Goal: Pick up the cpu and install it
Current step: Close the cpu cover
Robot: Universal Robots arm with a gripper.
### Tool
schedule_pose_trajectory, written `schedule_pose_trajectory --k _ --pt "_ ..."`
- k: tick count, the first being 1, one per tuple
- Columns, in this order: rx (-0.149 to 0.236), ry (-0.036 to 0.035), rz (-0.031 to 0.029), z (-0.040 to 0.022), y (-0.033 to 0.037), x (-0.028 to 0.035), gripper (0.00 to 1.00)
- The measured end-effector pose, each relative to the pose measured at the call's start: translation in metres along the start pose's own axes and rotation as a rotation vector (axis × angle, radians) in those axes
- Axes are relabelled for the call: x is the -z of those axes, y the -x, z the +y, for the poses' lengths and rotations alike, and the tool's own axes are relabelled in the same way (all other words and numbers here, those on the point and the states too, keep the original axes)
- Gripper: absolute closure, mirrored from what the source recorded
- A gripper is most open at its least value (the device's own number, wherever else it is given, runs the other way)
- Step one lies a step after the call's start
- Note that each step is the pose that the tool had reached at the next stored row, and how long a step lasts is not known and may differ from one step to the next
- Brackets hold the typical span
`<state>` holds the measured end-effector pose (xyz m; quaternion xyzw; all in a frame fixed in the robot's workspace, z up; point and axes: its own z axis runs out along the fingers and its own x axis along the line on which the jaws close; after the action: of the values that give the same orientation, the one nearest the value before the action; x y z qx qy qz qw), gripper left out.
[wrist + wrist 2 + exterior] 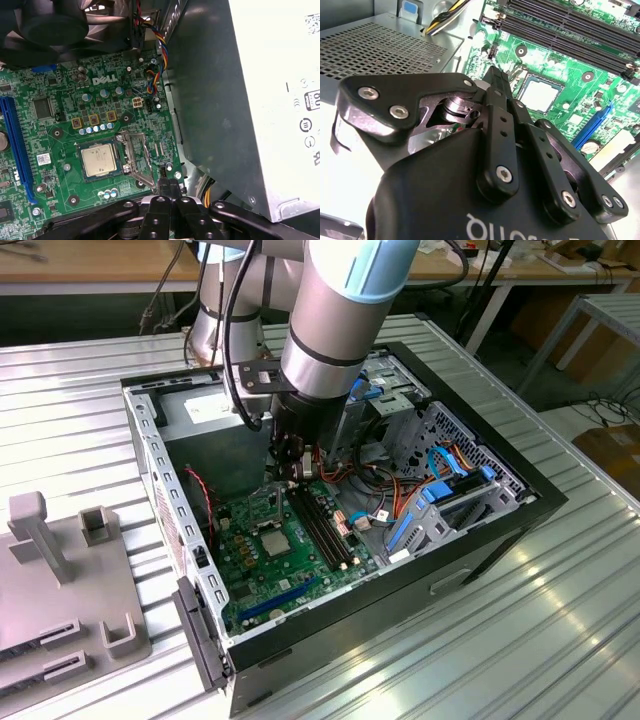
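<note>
Ribbed metal surface [560, 620] carries the open case. Silvery square cpu [98, 162] lies flat in its socket; tool [169, 186] clenched, empty.

One cpu [99, 162], one motherboard [60, 125]

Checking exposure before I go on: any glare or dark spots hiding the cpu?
First wrist view: cpu evenly lit, dull sheen. Second wrist view: cpu washed pale by glare; tool dark in front. Exterior view: cpu lit, arm's shade behind it.
</note>
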<state>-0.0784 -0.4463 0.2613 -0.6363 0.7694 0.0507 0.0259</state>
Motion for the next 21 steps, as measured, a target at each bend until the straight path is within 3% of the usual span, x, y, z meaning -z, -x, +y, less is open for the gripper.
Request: schedule_pose_trajectory --k 21 --pt "0.0 0.0 -0.0002 -0.0008 -0.0046 0.0014 0.89"
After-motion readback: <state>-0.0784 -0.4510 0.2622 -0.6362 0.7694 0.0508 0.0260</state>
